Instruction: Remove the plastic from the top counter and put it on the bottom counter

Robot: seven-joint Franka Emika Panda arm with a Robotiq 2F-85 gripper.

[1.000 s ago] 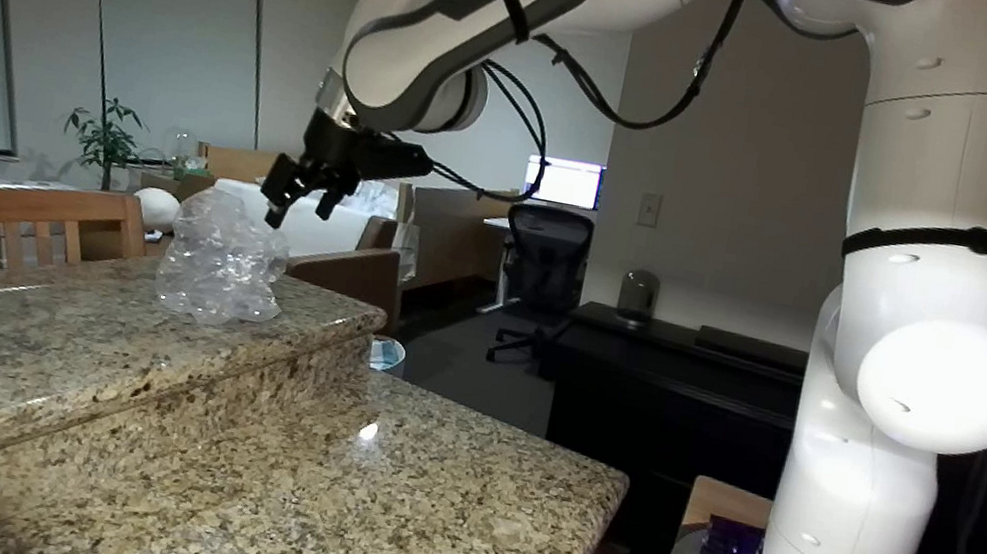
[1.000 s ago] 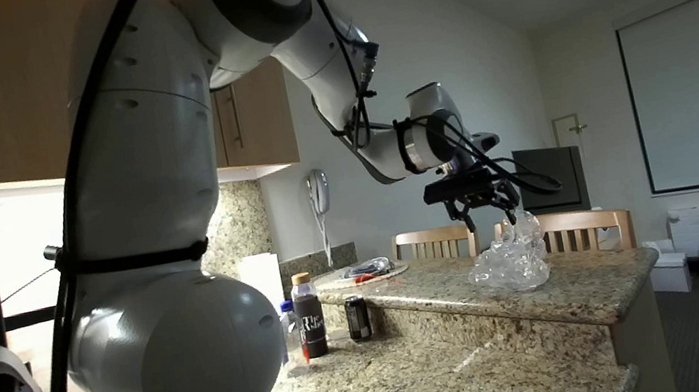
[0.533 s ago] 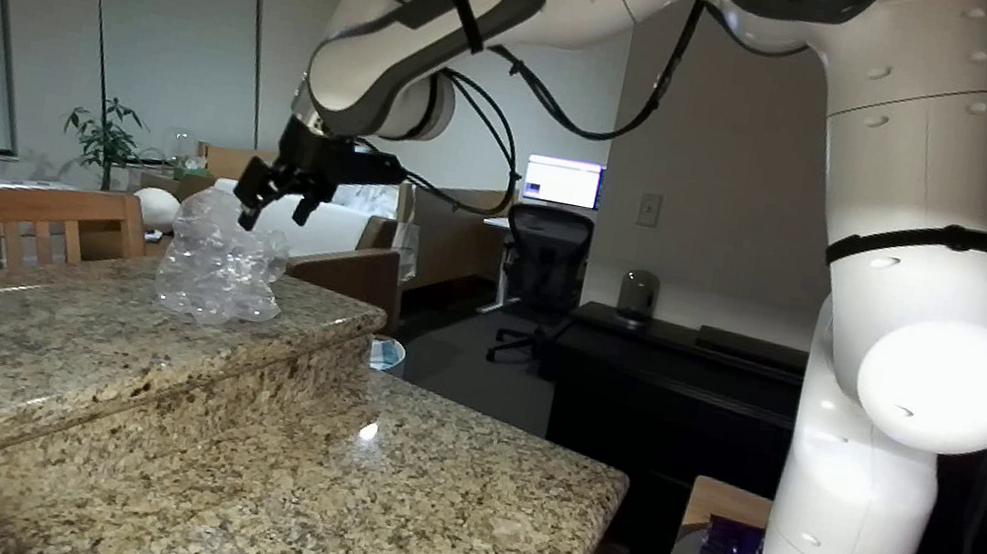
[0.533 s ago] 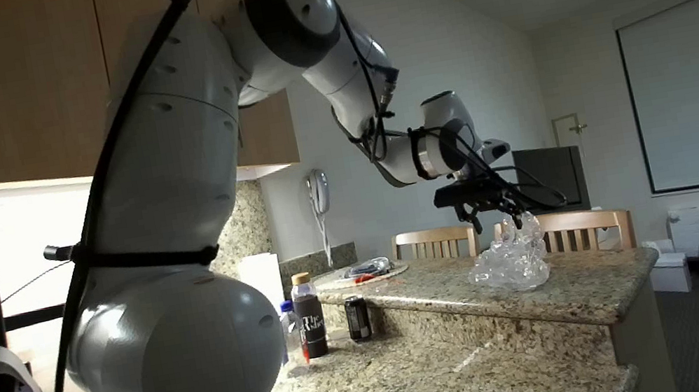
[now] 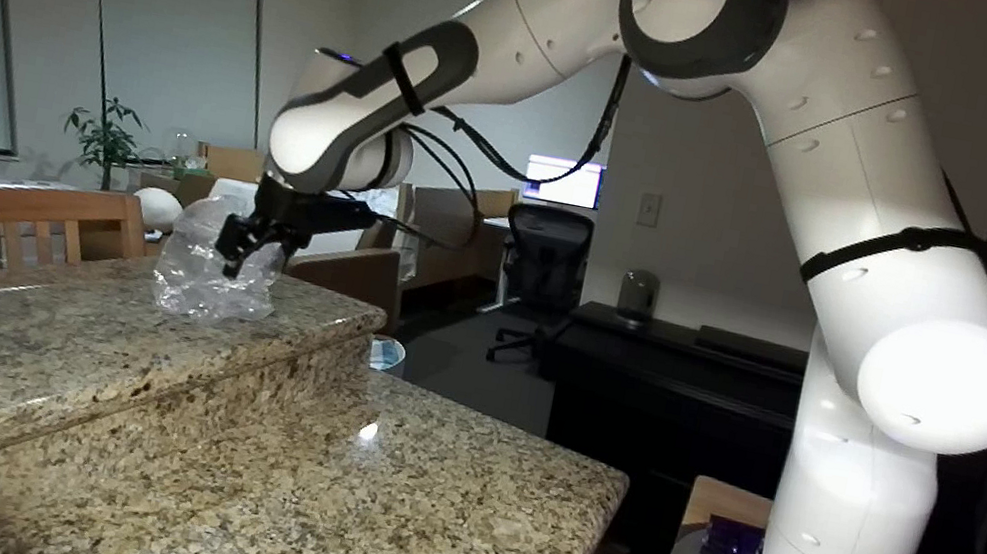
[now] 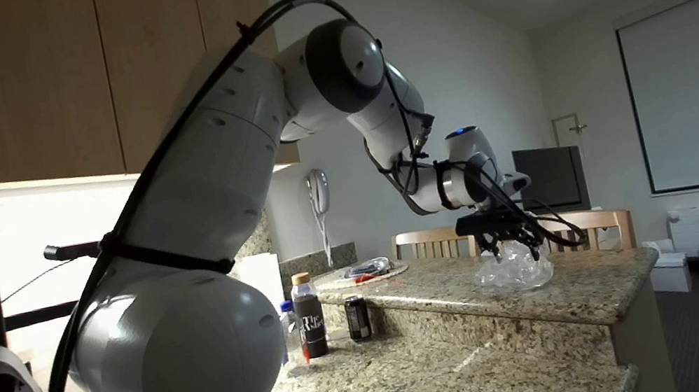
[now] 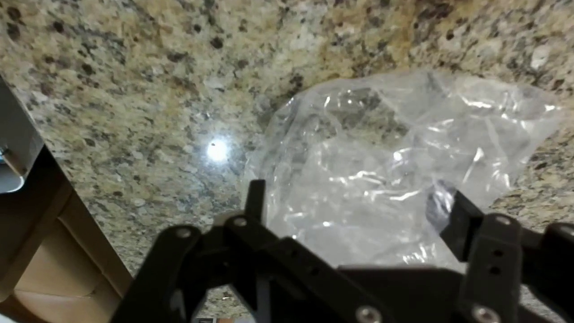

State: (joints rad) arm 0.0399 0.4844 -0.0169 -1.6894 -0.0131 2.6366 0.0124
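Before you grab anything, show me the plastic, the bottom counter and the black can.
Plastic [image 7: 376,199], in the wrist view: its crumpled middle.
Bottom counter [image 5: 352,506], in an exterior view: its speckled top surface.
Black can [image 6: 357,319], in an exterior view: its side.

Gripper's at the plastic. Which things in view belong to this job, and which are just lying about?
Part of the job:
clear plastic, to be moved
top counter, where it sits
bottom counter, where it should go
gripper, jaws apart with plastic between them

Just lying about:
black can
dark bottle with tan cap
blue-capped bottle
wooden chairs
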